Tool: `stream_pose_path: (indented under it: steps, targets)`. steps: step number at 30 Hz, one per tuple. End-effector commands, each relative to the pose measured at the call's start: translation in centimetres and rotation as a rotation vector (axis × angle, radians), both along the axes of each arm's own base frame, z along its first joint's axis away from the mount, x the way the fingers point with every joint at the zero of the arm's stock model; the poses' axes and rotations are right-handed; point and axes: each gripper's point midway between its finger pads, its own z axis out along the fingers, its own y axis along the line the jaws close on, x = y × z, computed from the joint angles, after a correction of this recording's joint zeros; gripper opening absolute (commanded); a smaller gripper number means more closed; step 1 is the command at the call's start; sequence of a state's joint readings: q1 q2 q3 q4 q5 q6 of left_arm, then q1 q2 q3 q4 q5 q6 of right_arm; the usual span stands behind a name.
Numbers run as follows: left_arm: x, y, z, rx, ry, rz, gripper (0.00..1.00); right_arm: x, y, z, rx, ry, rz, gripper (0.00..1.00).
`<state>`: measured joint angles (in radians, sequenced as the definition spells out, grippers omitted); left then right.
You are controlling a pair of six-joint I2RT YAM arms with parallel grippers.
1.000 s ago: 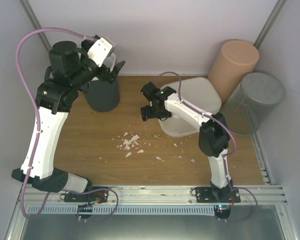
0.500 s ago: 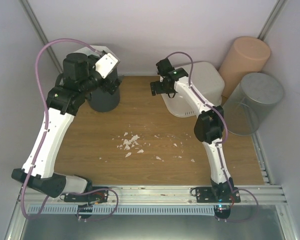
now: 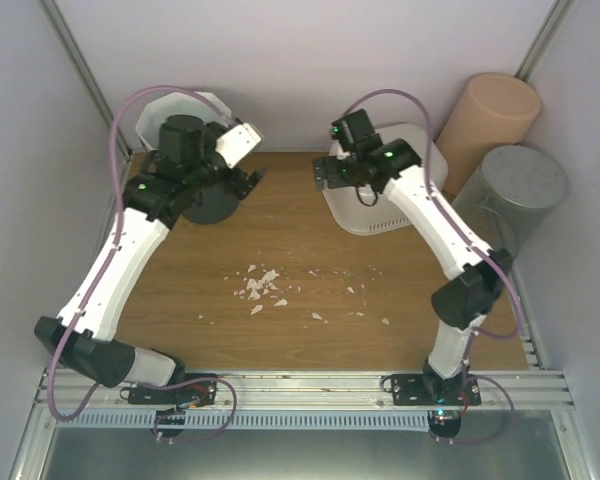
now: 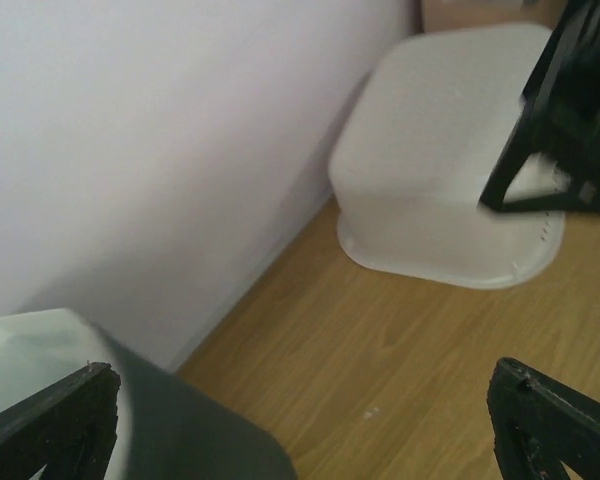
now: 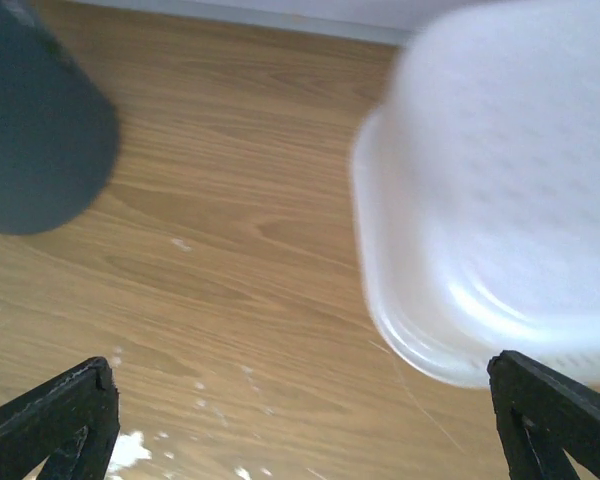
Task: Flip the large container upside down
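white tub (image 3: 392,190): 1 | dark bin (image 3: 218,206): 1 | cylinders (image 3: 492,118): 2 (tan, grey) | scraps (image 3: 260,285): roughly fifteen

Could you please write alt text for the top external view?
A white container sits upside down at the back of a wooden table, the right gripper near it. The left gripper hovers by a dark bin; white crumbs lie mid-table.

Top cam: left arm (image 3: 130,240) covers most of the dark grey bin (image 3: 215,205) and the front of its white top. Right arm (image 3: 440,225) crosses the large container (image 3: 420,148), hiding part of its left side. Right wrist cam: large container blurred, cut off at right edge; dark grey bin blurred, cut off at left. White crumbs (image 3: 260,285) too small to identify.
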<state>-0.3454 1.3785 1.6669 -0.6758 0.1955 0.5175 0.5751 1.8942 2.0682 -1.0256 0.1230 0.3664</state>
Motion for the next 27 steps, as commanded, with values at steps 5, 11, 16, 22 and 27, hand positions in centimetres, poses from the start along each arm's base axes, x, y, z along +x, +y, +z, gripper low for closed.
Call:
stream_pose_path:
  steps: [5,11,16,22,27]
  targets:
    - [2.6,-5.4,-4.6,0.032,-0.009,-0.054,0.99,-4.3,-9.1,-7.4,-0.219,0.196,-0.134,1.0]
    - [3.7,-4.6,-5.5,0.051,-0.019,0.014,0.99,-5.2,-11.0,-12.5,-0.296,0.23,-0.149,1.0]
    - [4.6,-1.9,-6.5,0.117,-0.03,0.101,0.99,-3.5,-10.7,-15.1,-0.311,0.214,-0.149,1.0]
    - [5.0,0.9,-6.0,0.118,-0.032,0.154,0.99,0.0,-8.8,-18.7,-0.306,0.223,-0.148,1.0]
    - [5.4,2.4,-5.9,0.139,-0.042,0.182,0.99,2.6,-7.7,-20.1,-0.305,0.221,-0.169,1.0]
